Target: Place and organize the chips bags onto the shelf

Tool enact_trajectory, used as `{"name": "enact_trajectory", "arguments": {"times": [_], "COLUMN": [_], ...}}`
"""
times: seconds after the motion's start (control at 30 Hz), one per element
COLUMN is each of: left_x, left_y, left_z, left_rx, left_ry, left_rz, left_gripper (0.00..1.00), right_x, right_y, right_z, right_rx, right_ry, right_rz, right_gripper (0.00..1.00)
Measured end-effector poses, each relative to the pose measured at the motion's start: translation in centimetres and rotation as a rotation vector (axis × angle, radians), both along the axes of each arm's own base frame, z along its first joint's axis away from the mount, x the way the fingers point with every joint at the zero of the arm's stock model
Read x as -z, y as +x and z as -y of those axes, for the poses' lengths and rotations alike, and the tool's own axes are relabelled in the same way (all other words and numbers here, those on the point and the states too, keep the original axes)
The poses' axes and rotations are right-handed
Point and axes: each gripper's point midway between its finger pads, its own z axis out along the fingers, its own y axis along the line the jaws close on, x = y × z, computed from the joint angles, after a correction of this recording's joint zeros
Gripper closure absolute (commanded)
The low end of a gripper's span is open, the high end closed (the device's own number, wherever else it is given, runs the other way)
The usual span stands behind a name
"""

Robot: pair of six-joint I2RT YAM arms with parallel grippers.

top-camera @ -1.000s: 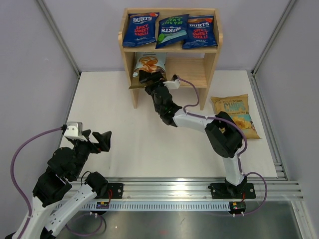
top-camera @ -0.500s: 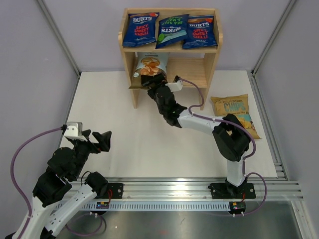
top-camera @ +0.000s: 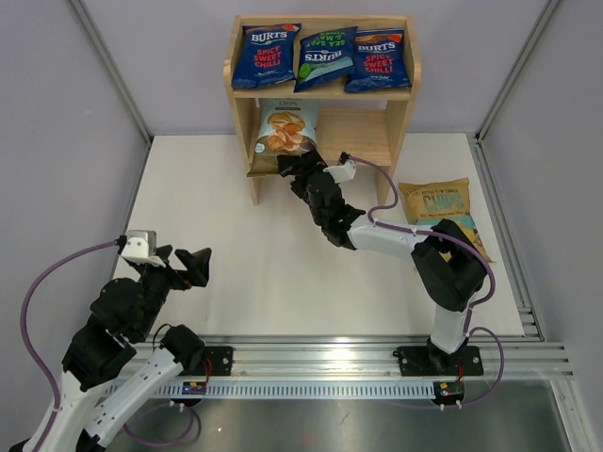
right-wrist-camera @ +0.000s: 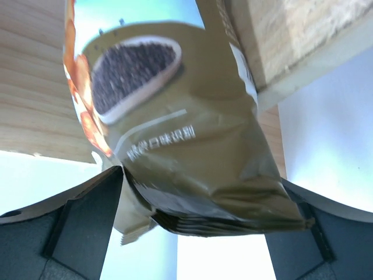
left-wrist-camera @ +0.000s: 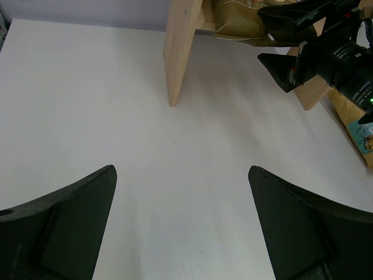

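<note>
Shelf: the light natural-wood two-tier shelf unit (top-camera: pixel 399 132) stands at the top centre of the overhead view, on the white table (top-camera: pixel 217 207).
Upper tier: three dark-blue crinkly chips bags lie flat in a row. A red-labelled one (top-camera: pixel 266 55) is at the left, a green-labelled one (top-camera: pixel 325 56) is in the middle, and a second red-labelled one (top-camera: pixel 379 58) is at the right.
Lower tier: the pale blue-tan chips bag (top-camera: pixel 283 132) lies on the left part of this tier. Its printed face is up and its lower end hangs out over the front edge.
Right gripper: the black two-finger right gripper (top-camera: pixel 300 165) sits at the overhanging end of that bag, just in front of the shelf.
Right gripper fingers: in the right wrist view they are spread wide at the lower corners, and the bag's olive-tan bottom seam (right-wrist-camera: pixel 175 134) lies between them. In the left wrist view, upper right, one finger lies along the bag (left-wrist-camera: pixel 236 23) and the other is well below it, so the bag is not pinched.
Yellow bag: the yellow chips bag (top-camera: pixel 443 218) lies flat on the table at the right of the overhead view, beside the shelf's right leg and apart from both grippers.
Left gripper: the left gripper (top-camera: pixel 179 262) is at the lower left, well apart from the shelf.
Left gripper fingers: they are spread, with only bare table between them (left-wrist-camera: pixel 181 170).
Left wrist view: a wooden shelf leg (left-wrist-camera: pixel 180 46) stands at the top centre.
</note>
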Motion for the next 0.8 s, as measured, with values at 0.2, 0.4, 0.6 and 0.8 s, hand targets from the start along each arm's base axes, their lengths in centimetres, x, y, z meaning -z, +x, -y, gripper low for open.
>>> {"name": "enact_trajectory", "arguments": {"times": [0.2, 0.4, 0.6, 0.8], "left_x": [0.1, 0.1, 0.2, 0.2], "left_y": [0.1, 0.1, 0.1, 0.1], "left_z": [0.1, 0.1, 0.2, 0.2], "left_rx": [0.002, 0.003, 0.003, 0.003], "left_ry": [0.005, 0.005, 0.007, 0.007], "left_rz": [-0.006, -0.007, -0.01, -0.01], "left_gripper": [0.01, 0.01, 0.01, 0.01], "right_x": [-0.8, -1.6, -2.2, -3.5], "right_y": [0.1, -0.3, -0.4, 0.5], "right_z": [0.1, -0.3, -0.6, -1.2], "right_rx": [-0.011, -0.044, -0.071, -0.082], "right_ry": [0.025, 0.055, 0.07, 0.094], "right_rz": [0.025, 0.053, 0.064, 0.085], "right_gripper": [0.15, 0.37, 0.46, 0.51]}}
